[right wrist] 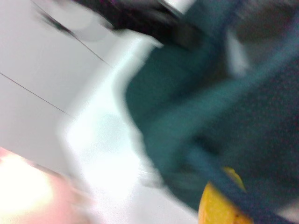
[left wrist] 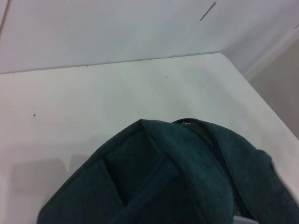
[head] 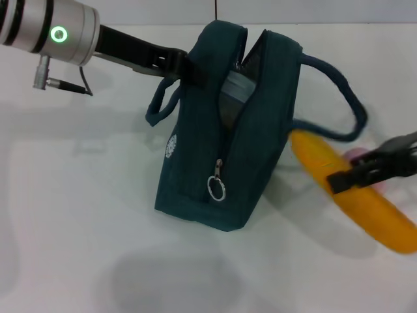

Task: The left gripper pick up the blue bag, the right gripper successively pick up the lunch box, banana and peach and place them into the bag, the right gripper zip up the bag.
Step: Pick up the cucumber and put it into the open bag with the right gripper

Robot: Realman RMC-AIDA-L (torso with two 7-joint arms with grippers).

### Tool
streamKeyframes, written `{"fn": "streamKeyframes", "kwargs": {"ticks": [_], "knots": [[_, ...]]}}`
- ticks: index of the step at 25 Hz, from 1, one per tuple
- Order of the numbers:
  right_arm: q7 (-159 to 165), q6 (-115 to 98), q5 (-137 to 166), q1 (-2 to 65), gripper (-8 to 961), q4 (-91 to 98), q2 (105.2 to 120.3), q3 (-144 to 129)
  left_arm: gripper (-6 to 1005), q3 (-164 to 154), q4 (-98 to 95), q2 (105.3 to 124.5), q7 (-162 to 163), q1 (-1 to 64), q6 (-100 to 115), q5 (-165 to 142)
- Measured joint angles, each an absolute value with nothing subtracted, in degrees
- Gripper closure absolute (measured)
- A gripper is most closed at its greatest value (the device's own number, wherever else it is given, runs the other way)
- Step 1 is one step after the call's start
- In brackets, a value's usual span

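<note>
The blue bag [head: 221,143] stands tilted at the table's middle, its zipper open at the top and the silver ring pull [head: 216,188] hanging on its front. My left gripper [head: 190,66] is shut on the bag's top edge; the left wrist view shows that edge close up [left wrist: 154,182]. A pale clear shape inside the opening is the lunch box [head: 236,91]. My right gripper [head: 355,176] is shut across the banana [head: 371,202], just right of the bag. The pink peach [head: 357,155] peeks out behind the banana. The blurred right wrist view shows the bag [right wrist: 224,116] and the banana [right wrist: 219,205].
The white table [head: 78,215] stretches left and in front of the bag. One bag handle [head: 345,98] loops out to the right above the banana. The table's far edge and a wall [left wrist: 117,28] show in the left wrist view.
</note>
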State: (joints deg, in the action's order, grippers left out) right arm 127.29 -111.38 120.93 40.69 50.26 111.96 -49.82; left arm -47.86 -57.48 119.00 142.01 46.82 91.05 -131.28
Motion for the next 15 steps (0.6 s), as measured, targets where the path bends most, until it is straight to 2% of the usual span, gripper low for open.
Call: {"fn": "streamKeyframes", "kwargs": {"ticks": [4,7,9,10,13,15], "knots": [[122.80,-121.24,110.11,41.16,523,38.86,107.50,-44.15,945,-48.03,-57.49,119.10,142.47,46.95,91.10,-130.48],[118.27,-122.57,101.17,39.67,523,36.62,106.32,-43.28,945,-48.04,-57.48,119.11,142.67,47.03,91.13,-130.39],[112.94,-122.43,93.48,38.24,523,36.13,106.84,-42.71,945,-48.07,-57.48,119.12,142.69,47.06,91.19,-130.39],[109.41,-122.41,89.17,37.47,523,35.43,107.59,-42.34,945,-48.13,-57.48,119.20,142.73,47.10,91.35,-130.34],[97.02,-121.85,79.43,35.95,523,31.94,110.27,-41.79,945,-48.32,-57.48,119.32,142.79,47.05,91.57,-129.58],[88.81,-120.74,76.03,35.38,523,28.45,112.57,-41.72,944,-48.95,-57.39,119.35,142.94,46.78,91.65,-128.32]]}}
